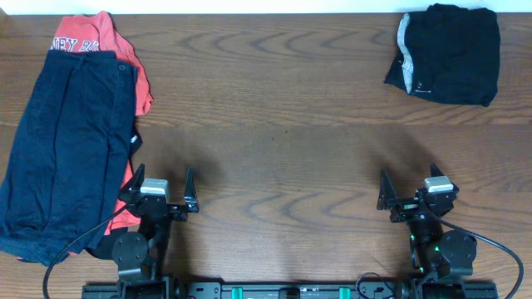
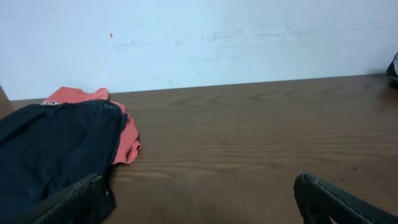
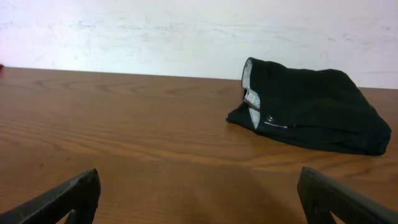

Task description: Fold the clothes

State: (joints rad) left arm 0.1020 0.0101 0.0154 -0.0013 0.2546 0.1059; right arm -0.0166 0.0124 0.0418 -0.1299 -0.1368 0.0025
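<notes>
evidently idle, left hand [image 1: 165, 176] and right hand [image 1: 408, 178] sit spread and empty; black fabric garment [image 1: 449, 51] lies folded far right, seemingly done; navy-blue shorts [image 1: 66, 141] over coral-red lettered tee [image 1: 91, 37] wait left.

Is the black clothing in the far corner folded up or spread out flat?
Folded up. The black garment sits as a small, thick bundle with layers stacked, its pale grey edge strip at one end.

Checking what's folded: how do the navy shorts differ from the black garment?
The navy shorts lie spread long over a coral-red tee; the black garment sits alone, folded compact. The navy shorts are plain blue; the black garment shows a pale grey edge strip. Both are dark fabric.
</notes>
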